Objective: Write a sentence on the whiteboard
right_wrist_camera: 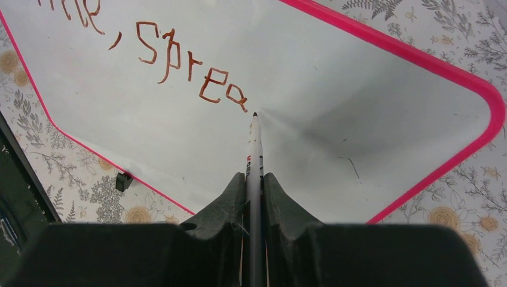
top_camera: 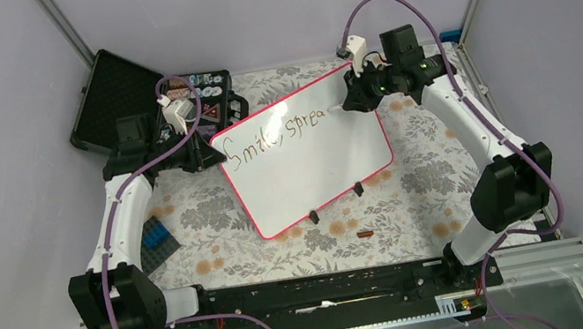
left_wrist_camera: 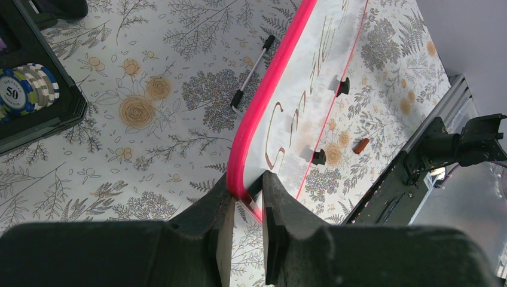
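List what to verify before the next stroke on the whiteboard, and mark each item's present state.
1. Pen grip: the right gripper is shut on the marker: ok.
2. Board hold: the left gripper pinches the whiteboard at a corner of its rim: ok.
3. Tip position: just right of the last letter written: ok.
4. Tip touching the board surface: cannot tell.
5. The sentence complete: not ok, it reads "Smile, sprea".
6. Bare board to the right and below for more writing: ok.
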{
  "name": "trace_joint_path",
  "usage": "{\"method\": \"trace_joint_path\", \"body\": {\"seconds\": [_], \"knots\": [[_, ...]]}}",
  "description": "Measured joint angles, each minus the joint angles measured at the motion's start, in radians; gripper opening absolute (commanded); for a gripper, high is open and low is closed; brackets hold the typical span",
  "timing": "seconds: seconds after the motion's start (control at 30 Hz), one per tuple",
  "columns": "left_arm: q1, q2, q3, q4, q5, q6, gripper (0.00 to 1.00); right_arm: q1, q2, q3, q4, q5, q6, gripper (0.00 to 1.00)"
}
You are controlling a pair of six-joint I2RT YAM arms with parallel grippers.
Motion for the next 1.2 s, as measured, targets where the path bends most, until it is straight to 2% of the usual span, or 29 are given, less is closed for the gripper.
{"method": "trace_joint_path", "body": {"seconds": [1.2], "knots": [[0.0, 0.0, 0.0, 0.0, 0.0, 0.0, 0.0, -0.031, 0.03, 0.034, 0.001, 0.013, 0.004, 0.0]]}}
